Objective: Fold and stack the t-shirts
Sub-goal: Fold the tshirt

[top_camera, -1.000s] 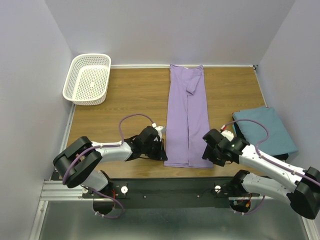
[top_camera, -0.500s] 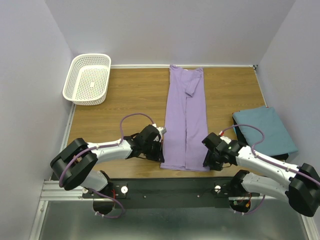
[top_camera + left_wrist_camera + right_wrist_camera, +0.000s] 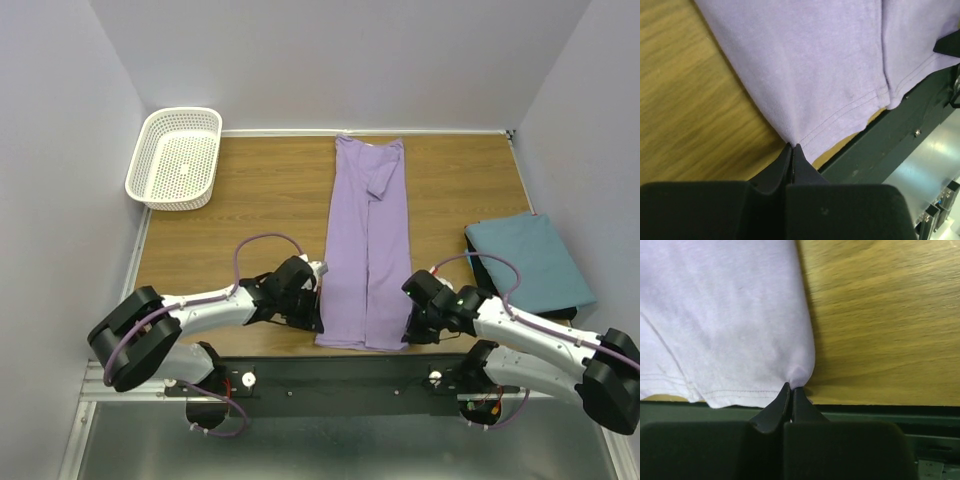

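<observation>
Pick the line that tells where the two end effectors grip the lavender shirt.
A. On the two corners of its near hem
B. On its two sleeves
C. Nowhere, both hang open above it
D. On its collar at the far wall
A: the left end effector and the right end effector each pinch shut on a hem corner of the lavender shirt, at its end nearest the arms.

A lab test cell: plain walls (image 3: 350, 60) enclose a wooden tabletop (image 3: 260, 190).
</observation>
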Available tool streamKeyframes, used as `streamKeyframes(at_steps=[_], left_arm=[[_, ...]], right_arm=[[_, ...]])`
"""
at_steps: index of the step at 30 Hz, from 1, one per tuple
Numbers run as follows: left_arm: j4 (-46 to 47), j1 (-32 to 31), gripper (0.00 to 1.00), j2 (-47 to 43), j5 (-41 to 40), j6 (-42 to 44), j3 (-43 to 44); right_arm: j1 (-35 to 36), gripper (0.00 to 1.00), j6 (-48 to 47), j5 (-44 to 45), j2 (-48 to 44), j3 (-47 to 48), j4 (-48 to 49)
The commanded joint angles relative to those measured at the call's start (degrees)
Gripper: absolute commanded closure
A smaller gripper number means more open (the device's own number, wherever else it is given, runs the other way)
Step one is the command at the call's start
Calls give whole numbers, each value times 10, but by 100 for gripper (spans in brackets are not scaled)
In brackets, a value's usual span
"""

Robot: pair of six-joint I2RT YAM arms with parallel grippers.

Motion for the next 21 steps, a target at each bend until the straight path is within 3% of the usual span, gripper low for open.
streamKeyframes(at_steps=[1, 7, 12, 21], left_arm=[[-38, -6, 100, -24, 10, 1, 28], [-91, 9, 100, 14, -40, 52, 145], [-104, 68, 100, 76, -41, 92, 242], [-70, 166, 100, 222, -34, 85, 375]], right_arm=[[10, 100, -12, 19, -4, 43, -19], [6, 100, -70, 139, 58, 186, -36], [-34, 99, -120, 216, 150, 284, -30], [-186, 99, -225, 168, 317, 340, 135]])
